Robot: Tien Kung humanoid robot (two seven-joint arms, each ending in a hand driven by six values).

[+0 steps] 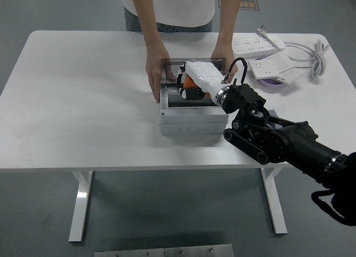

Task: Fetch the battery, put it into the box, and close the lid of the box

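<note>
The right hand [192, 84], white-shelled, had its dark fingers [184, 93] curled around the battery [191, 83], an orange piece that showed between the fingers and the palm. Hand and battery were inside the open top of the box [193, 122], a pale grey case in the middle of the white table [83, 101], just above its dark interior; whether the battery touched the floor of the box could not be told. The lid [169, 64] stood raised at the far edge of the box, clear and dark-rimmed, behind the hand. The black right arm [278, 143] ran from the wrist down toward the lower right corner of the view. At the far side stood a person, whose one hand [154, 73] rested against the left edge of the box and lid, while the other hand [223, 54] was at the right end of the lid. To the right of the box, well apart from it, lay two white power strips [258, 44] with their grey cable [318, 57] and a purple-rimmed thing [272, 83] partly under them.
</note>
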